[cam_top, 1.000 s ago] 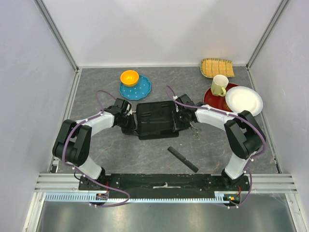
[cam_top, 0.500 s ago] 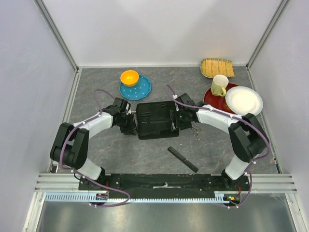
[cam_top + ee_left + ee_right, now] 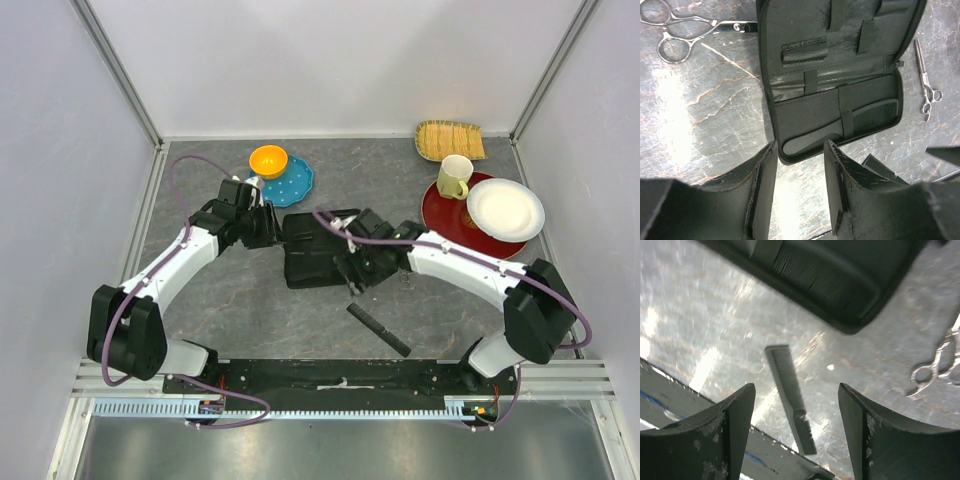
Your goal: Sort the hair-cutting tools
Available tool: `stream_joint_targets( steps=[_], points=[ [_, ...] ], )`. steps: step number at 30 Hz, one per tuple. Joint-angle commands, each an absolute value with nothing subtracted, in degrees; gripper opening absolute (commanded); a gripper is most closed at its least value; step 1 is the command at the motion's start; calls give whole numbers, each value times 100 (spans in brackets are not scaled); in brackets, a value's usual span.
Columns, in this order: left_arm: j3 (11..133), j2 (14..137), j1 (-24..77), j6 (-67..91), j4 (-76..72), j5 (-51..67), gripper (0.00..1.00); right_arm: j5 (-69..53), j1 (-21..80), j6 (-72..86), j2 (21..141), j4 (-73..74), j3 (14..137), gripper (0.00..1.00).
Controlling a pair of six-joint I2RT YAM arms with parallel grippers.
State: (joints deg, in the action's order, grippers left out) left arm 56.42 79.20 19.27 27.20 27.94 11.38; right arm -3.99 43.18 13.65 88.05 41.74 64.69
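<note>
The black zip case [image 3: 305, 255] lies open at the middle of the grey table [image 3: 250, 310]. One black comb [image 3: 860, 122] sits inside it, tucked under a strap in the pocket along the case's near edge. The second comb [image 3: 378, 329] lies loose on the table at about 5 o'clock from the case, apart from it.

In the left wrist view, one pair of scissors [image 3: 715, 23] rests on the table at 10 o'clock from the case, its blade tip hidden under the case edge. The other pair of scissors [image 3: 924, 77] lies at 3 o'clock, just beside the zip. From above, that pair seems to be mostly hidden under the right arm.

The left gripper [image 3: 800, 147] hovers at the case's 9 o'clock edge, jaws parted and empty. The right gripper [image 3: 796, 389] hangs over the loose comb, spread wide, grasping nothing.
</note>
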Motion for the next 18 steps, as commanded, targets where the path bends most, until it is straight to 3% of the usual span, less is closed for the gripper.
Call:
stream_joint_targets(
  steps=[1, 10, 18],
  points=[
    [5722, 7796, 1732, 2408, 2681, 1063, 49, -220, 5026, 1230, 8631, 4465, 6074, 76],
    [5441, 7840, 1108, 2575, 2487, 1775, 49, 219, 5581, 1257, 9087, 4271, 5731, 75],
    [5344, 7928, 923, 2698, 2435, 2171, 49, 158, 5581, 1213, 9589, 4386, 5774, 64]
  ],
)
